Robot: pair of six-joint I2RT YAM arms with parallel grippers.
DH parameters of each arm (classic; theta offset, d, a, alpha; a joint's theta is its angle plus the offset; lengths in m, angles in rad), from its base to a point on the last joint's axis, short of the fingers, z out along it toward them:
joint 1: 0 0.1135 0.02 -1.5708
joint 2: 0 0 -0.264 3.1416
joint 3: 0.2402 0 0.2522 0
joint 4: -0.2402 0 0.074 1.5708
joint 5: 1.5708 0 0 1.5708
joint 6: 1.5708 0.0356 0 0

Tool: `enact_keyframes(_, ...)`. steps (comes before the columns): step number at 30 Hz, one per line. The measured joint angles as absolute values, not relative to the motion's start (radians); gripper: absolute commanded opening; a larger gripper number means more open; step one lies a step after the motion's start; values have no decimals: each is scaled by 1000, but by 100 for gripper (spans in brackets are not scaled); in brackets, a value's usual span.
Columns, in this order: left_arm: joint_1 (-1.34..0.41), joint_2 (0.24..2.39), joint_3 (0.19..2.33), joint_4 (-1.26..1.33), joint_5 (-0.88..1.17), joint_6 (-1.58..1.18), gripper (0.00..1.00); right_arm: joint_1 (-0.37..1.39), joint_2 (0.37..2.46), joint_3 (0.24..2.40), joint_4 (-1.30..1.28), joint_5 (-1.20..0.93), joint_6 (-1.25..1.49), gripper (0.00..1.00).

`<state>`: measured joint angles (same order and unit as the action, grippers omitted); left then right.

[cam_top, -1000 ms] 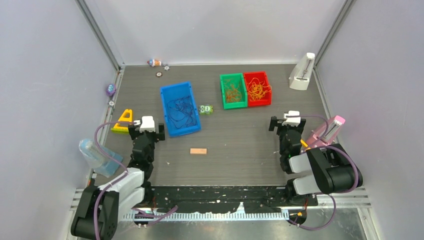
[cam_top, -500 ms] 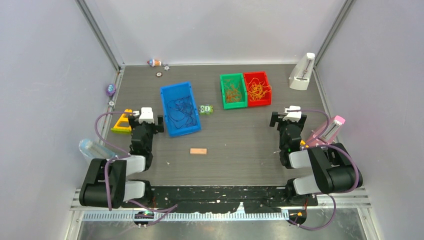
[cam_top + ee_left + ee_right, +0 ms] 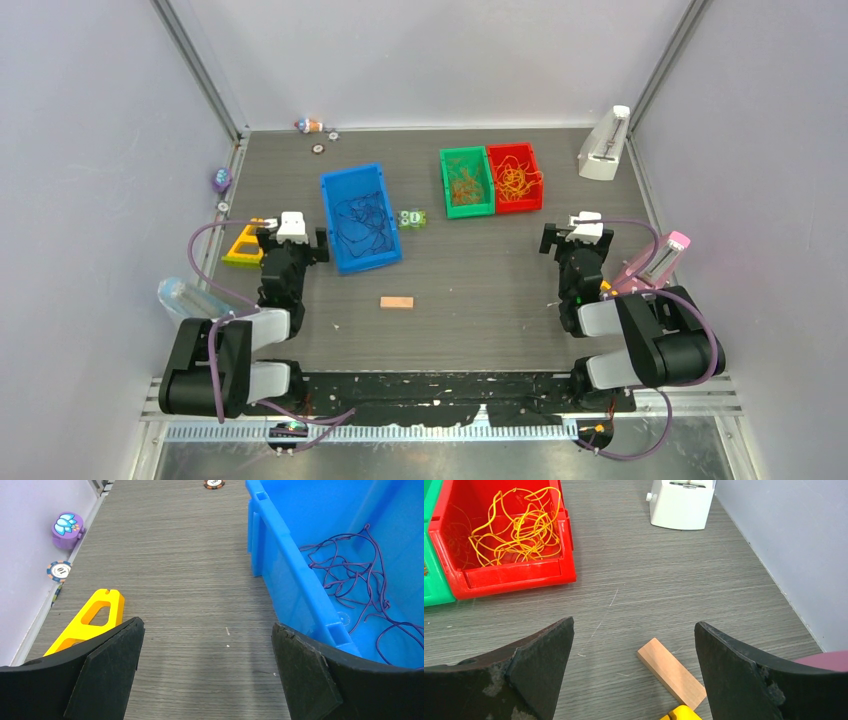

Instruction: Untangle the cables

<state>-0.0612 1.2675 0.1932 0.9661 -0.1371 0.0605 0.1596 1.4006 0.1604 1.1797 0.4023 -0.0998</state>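
The cables lie sorted in three bins. Dark purple strands [image 3: 355, 575] sit in the blue bin [image 3: 340, 190], orange ones [image 3: 466, 186] in the green bin [image 3: 447, 170], and yellow ones [image 3: 519, 527] in the red bin [image 3: 509, 577]. My left gripper [image 3: 292, 238] hovers open over bare table just left of the blue bin [image 3: 285, 570], nothing between its fingers [image 3: 207, 630]. My right gripper [image 3: 573, 238] is open near the right side, below the red bin [image 3: 530, 165]. A small wooden block [image 3: 671, 672] lies on the table between its fingers [image 3: 634, 627].
A yellow triangle piece [image 3: 245, 243] lies left of the left gripper. Another wooden block [image 3: 397, 302] sits mid-table, with a green toy [image 3: 412, 218] by the blue bin. A white metronome [image 3: 604, 145], a pink one [image 3: 655, 262], a plastic bottle [image 3: 190, 305] and poker chips [image 3: 59, 570] line the edges.
The left arm has reached a little outward and its gripper has shifted slightly farther from the near edge. The right gripper has edged a little farther out. Both stay open.
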Motion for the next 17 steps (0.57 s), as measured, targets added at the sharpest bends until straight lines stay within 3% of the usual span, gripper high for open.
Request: enact_keyframes(17, -58, 1267, 193, 964, -130, 60, 100, 160, 1401, 160, 1180, 402, -100, 95)
